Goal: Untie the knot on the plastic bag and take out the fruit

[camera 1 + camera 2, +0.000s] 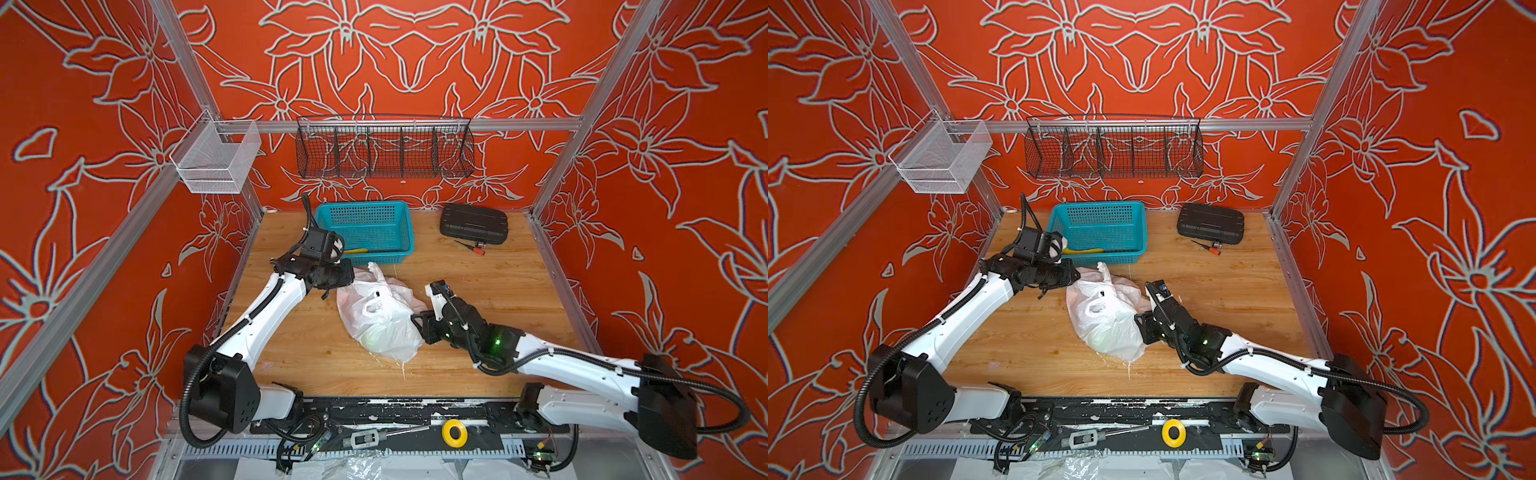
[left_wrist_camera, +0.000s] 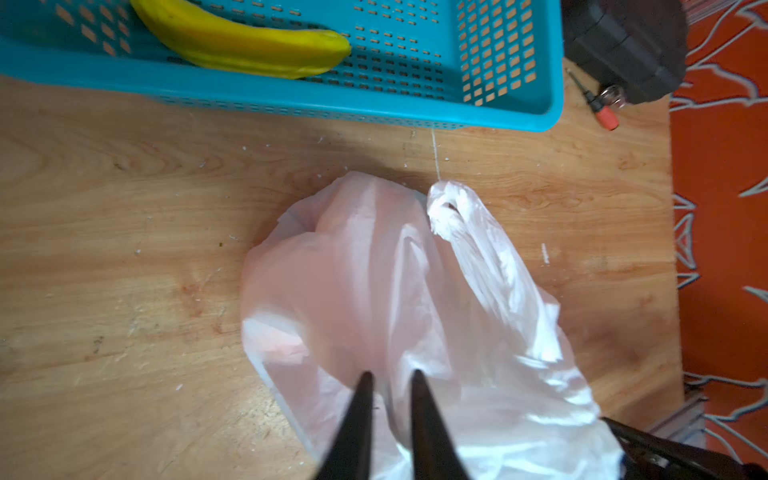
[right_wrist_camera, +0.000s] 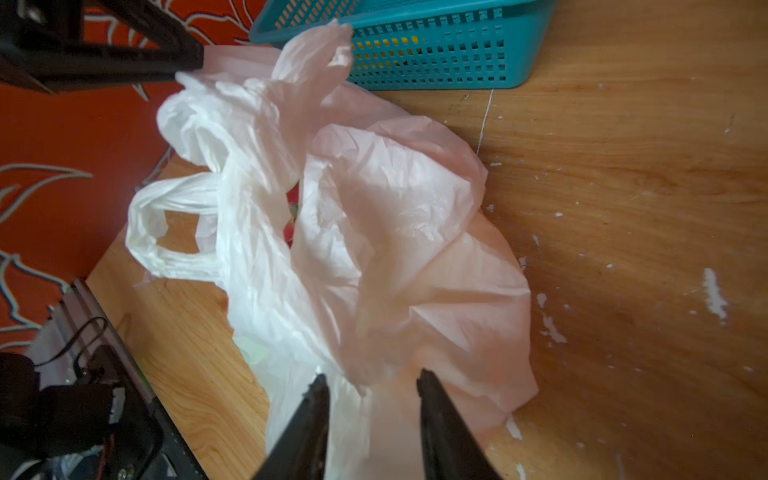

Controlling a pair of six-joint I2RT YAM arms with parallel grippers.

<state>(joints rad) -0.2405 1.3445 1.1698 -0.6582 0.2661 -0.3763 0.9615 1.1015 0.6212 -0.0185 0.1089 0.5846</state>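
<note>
L claw (image 2: 390, 374): jaws are being held apart w/ a narrow gap, nothing pinched. Its tips are being pointed down at the plastic bag (image 2: 374, 270), just over the film. In the right wrist view those tips are being shown at the bag's upper edge; touching or just beside can't be told. In both top views the L arm is being reached fwd from the base, elbow bent, wrist turned in toward the bag.

R claw (image 3: 374, 376): jaws are being held wider apart, film showing between & past the tips, no grip seen. The R arm is being stretched low over the table (image 1: 311, 353), claw at the bag's flank opposite the L claw.

Between the 2 claws the bag is being seen slumped on the table. One loop handle (image 3: 166, 224) is being shown lying open, apart from the other handle (image 3: 328, 45), which is standing up near the L tips. A red-pink bit of fruit (image 3: 293, 199) is being glimpsed in the bag's mouth, & a pale green round fruit (image 1: 374, 338) through the film.

Just past the L claw a teal basket (image 2: 291, 97) is being seen beside the bag, a banana (image 2: 241, 45) lying in it. Farther off, beyond the R claw, a black case (image 1: 473, 222) & a small red-tipped tool (image 1: 473, 246) are being shown. On the back rail a black wire basket (image 1: 384, 147) is being hung, & on the left side rail a white mesh basket (image 1: 216, 162).
</note>
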